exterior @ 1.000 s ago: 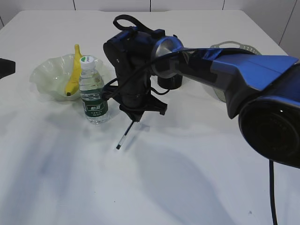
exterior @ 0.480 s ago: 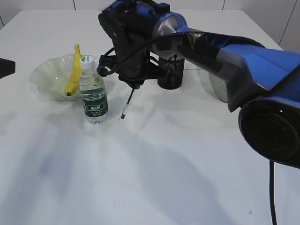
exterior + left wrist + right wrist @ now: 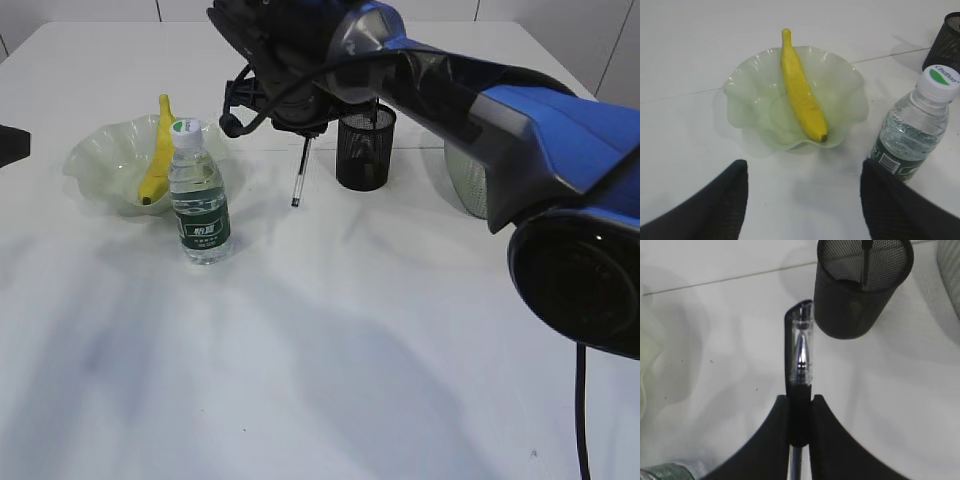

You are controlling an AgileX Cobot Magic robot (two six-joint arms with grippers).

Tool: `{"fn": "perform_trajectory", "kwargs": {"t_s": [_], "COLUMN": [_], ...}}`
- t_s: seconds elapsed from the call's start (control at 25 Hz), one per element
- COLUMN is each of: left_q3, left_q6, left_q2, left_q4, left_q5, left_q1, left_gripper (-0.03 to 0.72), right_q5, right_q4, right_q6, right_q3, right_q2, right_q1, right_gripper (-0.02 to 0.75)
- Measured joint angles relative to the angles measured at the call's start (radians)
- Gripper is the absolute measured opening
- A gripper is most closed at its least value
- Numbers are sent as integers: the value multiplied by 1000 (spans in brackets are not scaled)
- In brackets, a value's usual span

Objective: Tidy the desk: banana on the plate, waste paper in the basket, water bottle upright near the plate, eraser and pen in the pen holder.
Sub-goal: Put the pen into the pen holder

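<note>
- The white surface (image 3: pixel 330 350) is being shown carrying all the things, with the blue and black right arm (image 3: pixel 480 110) being stretched across it from the near right toward the far middle.
- A pale basket (image 3: pixel 468 180) is being partly hidden behind that arm on the right; its contents cannot be told.
- A wavy-edged pale green plate (image 3: pixel 100 160) is being seen on the far left, with the banana (image 3: pixel 158 150) being cradled in it, stem end pointing far.
- The water bottle (image 3: pixel 200 195) is being kept upright just beside the plate, on its near right side, cap on.
- The black mesh pen holder (image 3: pixel 365 148) is being seen standing right of the bottle, toward the middle; a thin dark rod-like item is showing inside it in the right wrist view, and what it is cannot be told.
- The right pincer (image 3: pixel 800 412) is being held clenched on the pen (image 3: pixel 300 175), which is being dangled above the surface just left of the pen holder, tilted slightly off vertical.
- The left pincer (image 3: pixel 802 192) is being held released, jaws well apart, on the near side of the plate and bottle, with nothing between its fingers.
</note>
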Motion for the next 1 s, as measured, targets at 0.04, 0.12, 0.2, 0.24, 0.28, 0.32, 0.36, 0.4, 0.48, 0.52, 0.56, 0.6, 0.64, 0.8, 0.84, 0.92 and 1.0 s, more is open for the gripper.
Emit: {"fn": "perform_trajectory", "kwargs": {"t_s": [0.04, 0.12, 0.2, 0.24, 0.28, 0.32, 0.36, 0.4, 0.48, 0.52, 0.56, 0.6, 0.64, 0.8, 0.84, 0.92, 1.0], "left_q3": [0, 0, 0, 0, 0, 0, 0, 0, 0, 0, 0, 0, 0, 0, 0, 0, 0], "left_q6": [2, 2, 4, 6, 6, 7, 7, 8, 8, 10, 10, 10, 10, 12, 12, 12, 12], "left_q2": [0, 0, 0, 0, 0, 0, 0, 0, 0, 0, 0, 0, 0, 0, 0, 0, 0], "left_q4": [0, 0, 0, 0, 0, 0, 0, 0, 0, 0, 0, 0, 0, -2, -2, -2, -2], "left_q5": [-2, -4, -6, -9, -11, -13, -16, -18, -18, -18, -18, -18, -18, -19, -21, -23, -25], "left_q1": [0, 0, 0, 0, 0, 0, 0, 0, 0, 0, 0, 0, 0, 0, 0, 0, 0], "left_gripper": [496, 496, 496, 496, 496, 496, 496, 496, 496, 496, 496, 496, 496, 496, 496, 496, 496], "right_q5": [1, 2, 4, 4, 4, 4, 4, 6, 6, 6, 3, -9, -20, -101, -126, -174, -231], "right_q4": [-17, -50, -76, -85, -90, -97, -99, -109, -124, -127, -131, -132, -133, -141, -142, -149, -153], "right_q6": [-2, -9, -11, -12, -12, -13, -13, -13, -13, -13, -16, -24, -31, -85, -95, -103, -107], "right_q3": [-5, -22, -39, -53, -66, -78, -92, -106, -131, -143, -153, -159, -167, -179, -179, -179, -179], "right_q2": [0, 0, 0, 0, 0, 0, 0, 0, 0, 0, 0, 0, 0, 0, 0, 0, 0], "right_q1": [0, -2, -8, -11, -15, -21, -28, -37, -55, -64, -74, -85, -93, -135, -145, -166, -190], "right_gripper": [52, 52, 52, 52, 52, 52, 52, 52, 51, 51, 51, 51, 51, 51, 51, 51, 51]}}
